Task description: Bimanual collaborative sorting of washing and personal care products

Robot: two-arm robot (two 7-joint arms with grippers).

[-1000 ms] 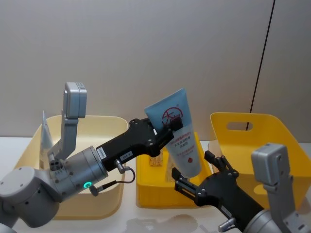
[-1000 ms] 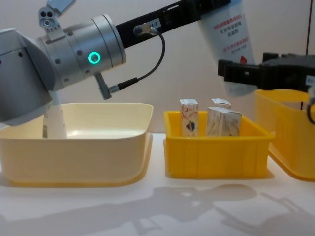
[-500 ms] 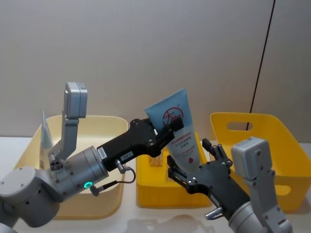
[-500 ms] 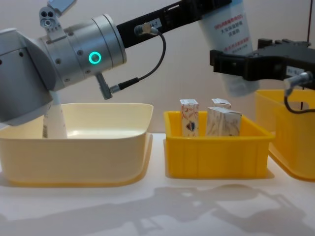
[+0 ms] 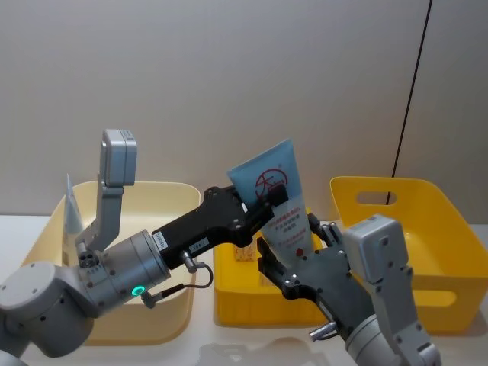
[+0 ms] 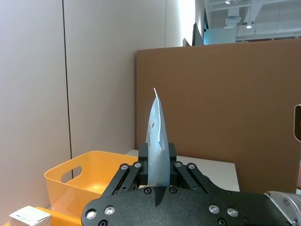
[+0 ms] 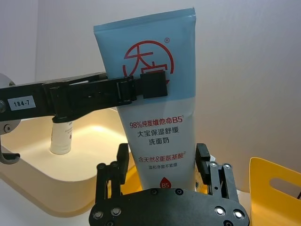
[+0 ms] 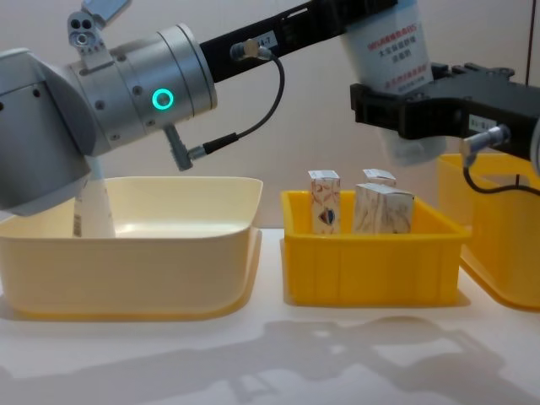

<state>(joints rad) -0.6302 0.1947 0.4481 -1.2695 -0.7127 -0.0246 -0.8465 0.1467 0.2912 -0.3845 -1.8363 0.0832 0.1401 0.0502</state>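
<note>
a squeeze tube (image 7: 157, 136) faces the camera, pale blue at its crimped end with a red round logo, white farther down with red text. the left hand (image 7: 153, 86) reaches in on a black arm with a tag reading 184-7 and is clamped across the tube at the logo. the right hand (image 7: 162, 165) has its two fingers (image 7: 123, 162) spread on either side of the tube's white part. behind stands a cream bin (image 7: 56, 188) with a second tube (image 7: 61, 139) in it. a yellow bin (image 7: 277, 188) shows at the edge.
</note>
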